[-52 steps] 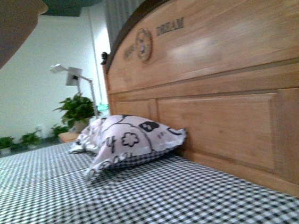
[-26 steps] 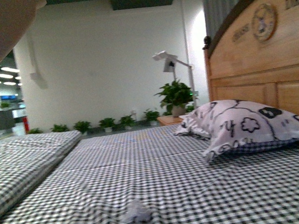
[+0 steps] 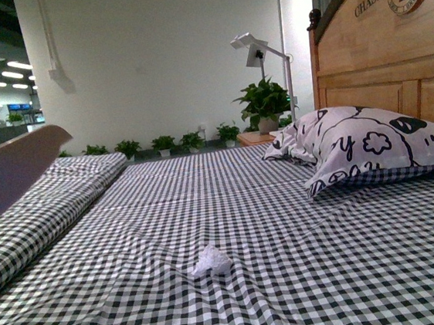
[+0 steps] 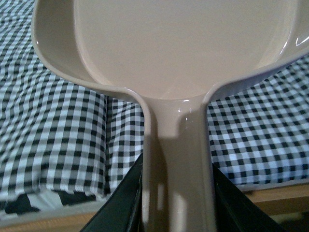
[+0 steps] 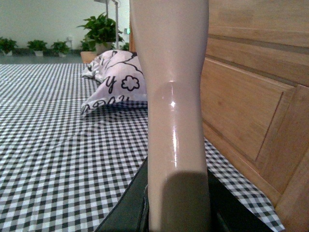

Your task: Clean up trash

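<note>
The trash point(image 3: 211, 262), a small crumpled white wad, lies on the checked bedsheet point(image 3: 229, 208) in the near middle of the front view. The pale beige dustpan point(image 3: 9, 176) pokes in at the left edge of the front view, raised above the bed. My left gripper point(image 4: 176, 203) is shut on the dustpan's handle point(image 4: 176, 159), its pan point(image 4: 183, 43) stretching away over the sheet. My right gripper point(image 5: 176, 203) is shut on the brush's pale handle point(image 5: 171, 87); the bristles are out of view.
A patterned pillow point(image 3: 370, 142) leans on the wooden headboard point(image 3: 383, 44) at the right. A folded checked quilt point(image 3: 44, 215) lies along the left. A lamp point(image 3: 256, 50) and potted plants point(image 3: 261, 103) stand beyond the bed.
The front view has swung left from the headboard to the open bed, bringing the trash into view. The dustpan has dropped from the top left corner to mid-left.
</note>
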